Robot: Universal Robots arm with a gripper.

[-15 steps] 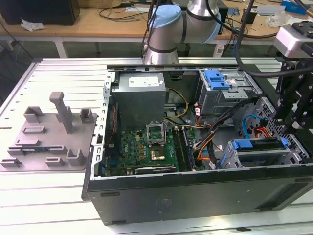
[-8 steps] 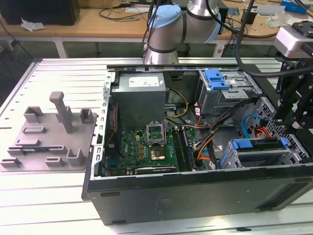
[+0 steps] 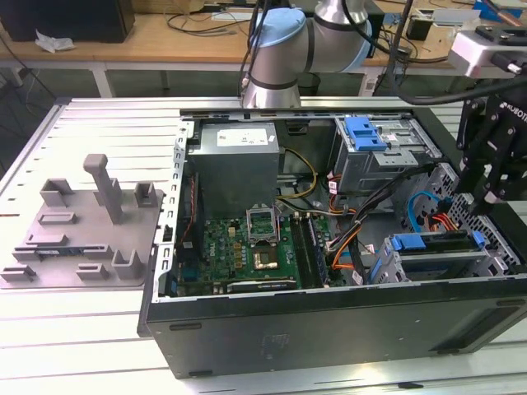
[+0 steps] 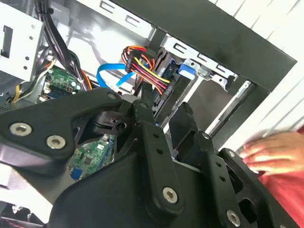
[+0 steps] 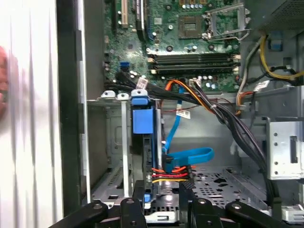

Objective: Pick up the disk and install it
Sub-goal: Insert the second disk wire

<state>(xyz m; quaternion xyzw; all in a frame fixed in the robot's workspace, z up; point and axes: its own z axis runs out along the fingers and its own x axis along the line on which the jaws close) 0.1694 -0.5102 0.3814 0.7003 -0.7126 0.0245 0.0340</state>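
- Nearest my cameras, the end effector (image 5: 161, 202) hangs low over the drive cage (image 3: 436, 263) at the exterior view's right end of the open computer case (image 3: 329, 329). In the first wrist view its black fingers (image 5: 138, 197) hover beyond the rear end of the disk, with a gap between them; I read it as partly open, and the pads bear on nothing.
- The disk (image 5: 145, 156) stands on edge in a bay of that cage, its blue carrier tab (image 5: 142, 118) facing the motherboard. Red, yellow and orange power wires (image 5: 168, 173) and a blue data cable (image 5: 190, 156) meet its rear end, just in front of the fingers. I judge it already seated, which would explain the empty fingers.
- The arm (image 3: 284, 49) reaches in from behind the case, wrist bent so the tool points down.
- Further in lie the motherboard (image 5: 190, 42) and the grey power-supply box (image 3: 235, 164).
- A person's hand (image 4: 275, 152) rests blurred on the tabletop (image 3: 82, 329) just outside the case wall.
- Well apart, at the exterior view's left, a grey fixture (image 3: 90, 230) sits on the tabletop.
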